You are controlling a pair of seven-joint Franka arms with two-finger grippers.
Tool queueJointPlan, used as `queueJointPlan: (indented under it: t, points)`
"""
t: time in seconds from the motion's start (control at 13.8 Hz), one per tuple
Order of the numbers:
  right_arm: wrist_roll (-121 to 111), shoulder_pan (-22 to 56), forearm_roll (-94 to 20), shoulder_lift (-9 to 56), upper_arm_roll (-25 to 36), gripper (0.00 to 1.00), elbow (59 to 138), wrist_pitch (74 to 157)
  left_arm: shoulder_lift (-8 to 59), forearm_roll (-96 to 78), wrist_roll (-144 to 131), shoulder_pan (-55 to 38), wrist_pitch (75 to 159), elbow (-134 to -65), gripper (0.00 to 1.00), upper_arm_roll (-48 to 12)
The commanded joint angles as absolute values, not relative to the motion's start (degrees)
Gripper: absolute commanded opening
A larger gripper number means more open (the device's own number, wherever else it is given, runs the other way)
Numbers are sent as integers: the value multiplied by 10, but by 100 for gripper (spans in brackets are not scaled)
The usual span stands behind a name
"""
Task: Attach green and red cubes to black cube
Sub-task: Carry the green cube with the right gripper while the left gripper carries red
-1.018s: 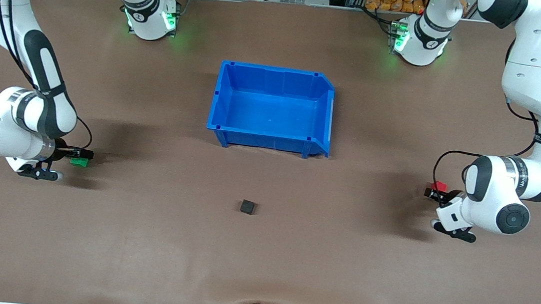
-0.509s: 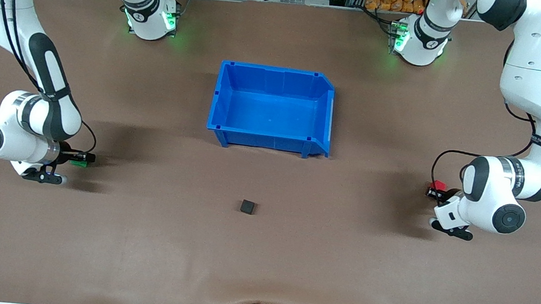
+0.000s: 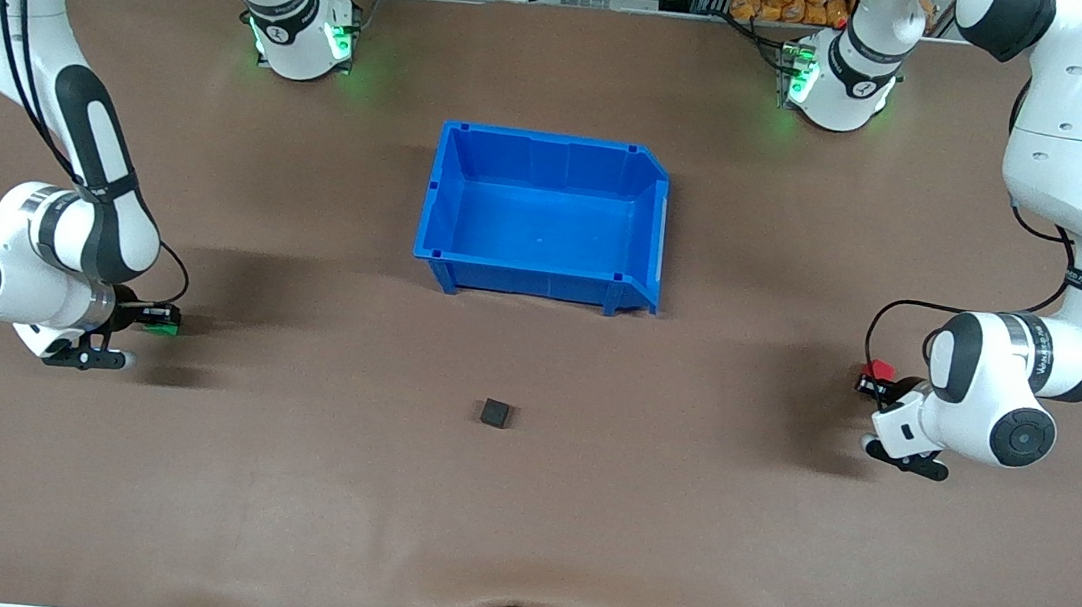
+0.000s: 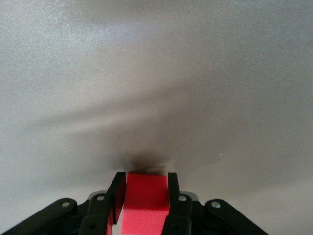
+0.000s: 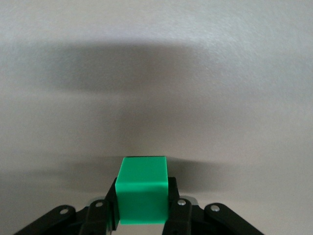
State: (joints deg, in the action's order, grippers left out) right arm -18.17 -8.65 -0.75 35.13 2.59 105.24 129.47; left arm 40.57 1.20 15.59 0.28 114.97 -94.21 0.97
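Note:
The small black cube (image 3: 494, 412) lies alone on the brown table, nearer the front camera than the blue bin. At the right arm's end of the table, my right gripper (image 3: 160, 318) is shut on the green cube (image 3: 161, 327) (image 5: 142, 190), its two black fingers pressed against the cube's sides, low at the table surface. At the left arm's end, my left gripper (image 3: 870, 380) is shut on the red cube (image 3: 880, 368) (image 4: 146, 203), which fills the gap between the fingers. Whether either cube still touches the table cannot be told.
An empty blue bin (image 3: 441, 201) stands mid-table, farther from the front camera than the black cube. Brown table surface (image 3: 518, 522) stretches between the two grippers and the black cube. Both robot bases stand along the table's back edge.
Both grippers have shut on their cubes: the right on the green cube, the left on the red one. The right hand has shifted slightly; the black cube has not moved.

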Motion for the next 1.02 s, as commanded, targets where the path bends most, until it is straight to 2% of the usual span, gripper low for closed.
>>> queueJointPlan:
  t: [0.0, 0.44, 0.73, 0.95]
  points:
    - [-280, -94, 7, 353, 25, 0, 1038, 1287, 401, -15, 149, 4, 1156, -941, 23, 9]
    - [-495, -106, 45, 352, 25, 0, 1003, 1288, 403, -72, 25, -11, 1151, -904, 11, 4]
    - [-621, -104, 105, 354, 23, 0, 955, 1292, 403, -106, -139, -49, 1151, -877, 5, 4]
    - [-709, -97, 109, 356, 21, 0, 929, 1292, 406, -126, -222, -71, 1151, -858, 4, 4]
